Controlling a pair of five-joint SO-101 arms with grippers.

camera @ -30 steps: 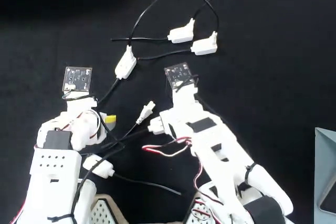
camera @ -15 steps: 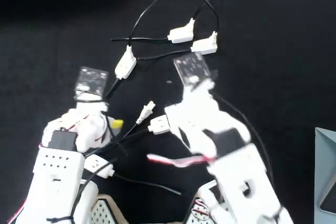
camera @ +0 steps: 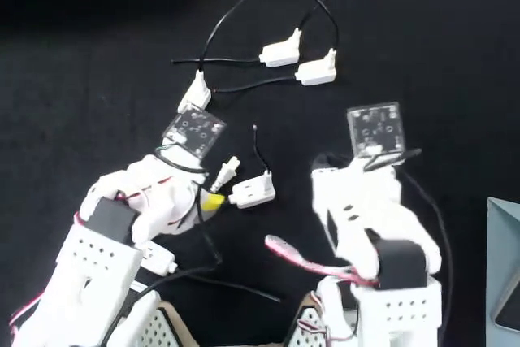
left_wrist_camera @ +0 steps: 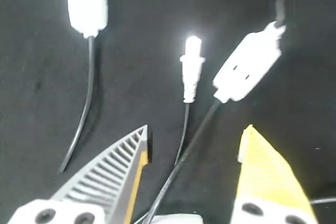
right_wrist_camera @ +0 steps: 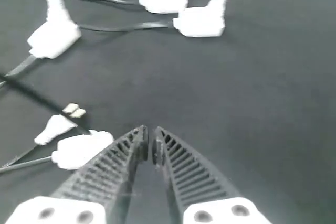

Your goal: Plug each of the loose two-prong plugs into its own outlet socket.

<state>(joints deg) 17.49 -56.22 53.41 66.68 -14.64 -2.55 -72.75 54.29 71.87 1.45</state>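
Seen from above, the two-prong plug lies on the worktop just at 1 o'clock of the wide-open, empty left claw, its long axis running 7 to 1 o'clock; the right claw, closed on nothing, is farther off.

Overhead, two wrist cameras; shared plug
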